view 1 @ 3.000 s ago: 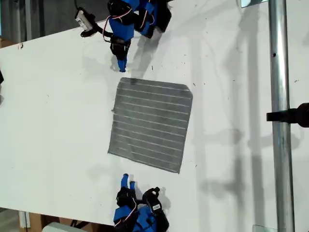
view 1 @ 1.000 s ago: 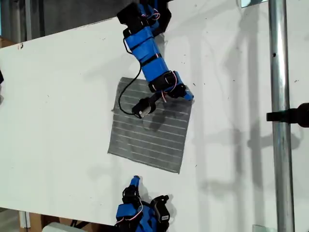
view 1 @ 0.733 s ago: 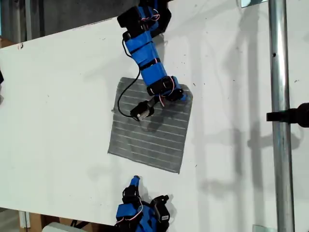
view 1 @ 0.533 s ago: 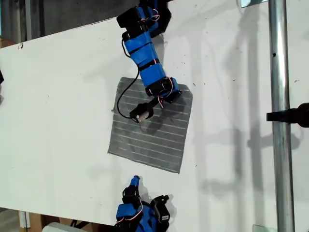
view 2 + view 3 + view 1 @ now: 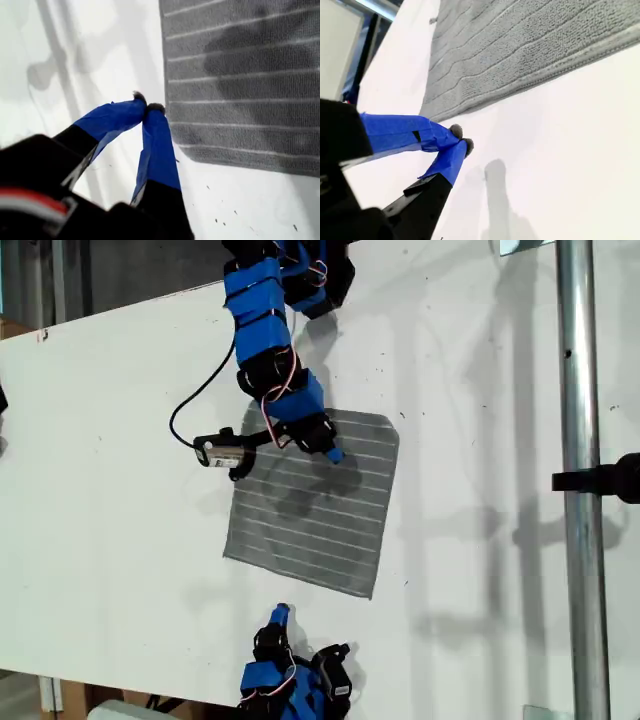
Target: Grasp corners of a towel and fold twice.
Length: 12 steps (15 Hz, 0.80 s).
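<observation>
The grey striped square cloth towel (image 5: pixel 312 502) lies flat mid-frame on the white table (image 5: pixel 120 440) in the exterior view. My first gripper (image 5: pixel 146 107), fingertips pressed together (holding nothing), hangs over the towel's upper part. My second gripper (image 5: pixel 460 138), equally pinched empty, sits below the towel's lower edge.

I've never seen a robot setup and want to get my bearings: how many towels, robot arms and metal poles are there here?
Grey striped towel: 1
Blue robot arms: 2
Metal pole: 1
Total: 4

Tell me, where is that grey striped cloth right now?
The grey striped cloth towel lies flat on the white table, mid-frame in the exterior view, between the two blue arms, one reaching over its top edge.
</observation>
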Each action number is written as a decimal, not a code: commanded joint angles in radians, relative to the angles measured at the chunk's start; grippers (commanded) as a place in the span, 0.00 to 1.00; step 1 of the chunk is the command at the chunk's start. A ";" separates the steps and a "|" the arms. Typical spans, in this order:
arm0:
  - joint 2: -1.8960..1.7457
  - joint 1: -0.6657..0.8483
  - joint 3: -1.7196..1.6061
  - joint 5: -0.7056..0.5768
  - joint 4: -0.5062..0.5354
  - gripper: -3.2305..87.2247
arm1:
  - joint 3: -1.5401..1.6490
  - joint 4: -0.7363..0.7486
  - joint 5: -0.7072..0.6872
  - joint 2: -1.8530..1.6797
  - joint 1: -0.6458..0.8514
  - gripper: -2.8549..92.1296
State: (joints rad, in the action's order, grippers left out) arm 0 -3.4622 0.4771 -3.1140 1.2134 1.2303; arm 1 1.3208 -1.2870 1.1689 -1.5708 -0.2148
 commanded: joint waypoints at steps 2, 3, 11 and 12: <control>-0.008 -0.009 -0.005 0.002 -0.020 0.01 | 0.048 0.028 -0.018 -0.173 0.026 0.03; -0.008 -0.009 -0.005 0.002 -0.020 0.01 | 0.071 0.032 -0.009 -0.192 0.025 0.03; -0.008 -0.011 -0.003 -0.005 -0.025 0.01 | -0.089 -0.408 0.037 0.150 -0.084 0.48; -0.008 -0.011 -0.003 -0.005 -0.025 0.01 | -0.077 -0.420 0.086 0.210 -0.091 0.50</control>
State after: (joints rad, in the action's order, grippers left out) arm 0 -3.4622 0.4771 -3.1140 1.2134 1.2303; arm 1 1.2763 -1.6889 1.2042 -1.3944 -0.2915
